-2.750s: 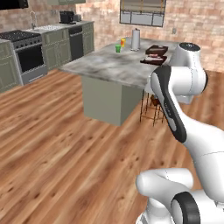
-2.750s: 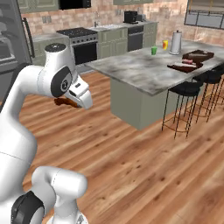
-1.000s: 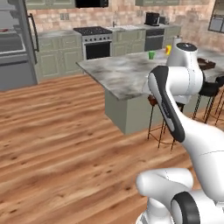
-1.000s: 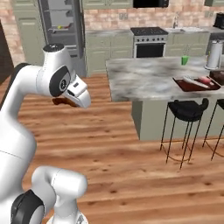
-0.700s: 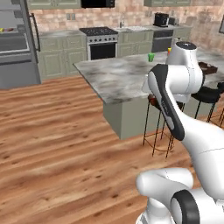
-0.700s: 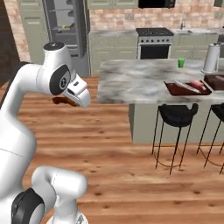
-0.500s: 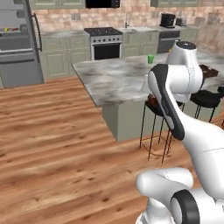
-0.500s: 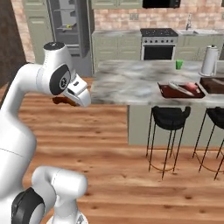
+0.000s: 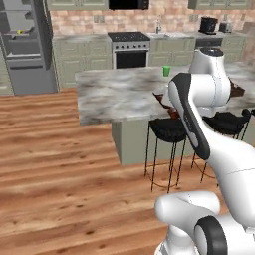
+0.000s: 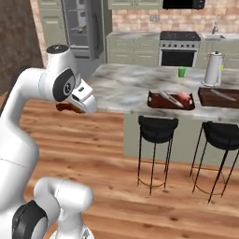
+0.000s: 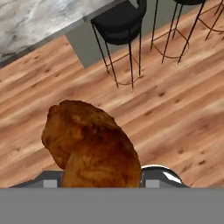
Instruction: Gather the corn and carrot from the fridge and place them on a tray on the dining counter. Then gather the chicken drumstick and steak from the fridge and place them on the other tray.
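Chicken drumstick [image 11: 89,144] between the jaws, above wooden floor [image 11: 175,109]

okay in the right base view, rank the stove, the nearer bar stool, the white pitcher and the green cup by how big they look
1. Nearer bar stool, largest; it stands closest to the camera, which inflates it.
2. Stove, far back, so likely bigger than it looks.
3. White pitcher.
4. Green cup, smallest.

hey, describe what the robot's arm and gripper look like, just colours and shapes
The arm is glossy white, built of rounded, tubular links with dark grey to black bands and round caps at the joints, rising from a bulbous white base. The gripper has a blocky white hand. No cables are visible, but there is a round logo on a dark joint cap near the wrist.
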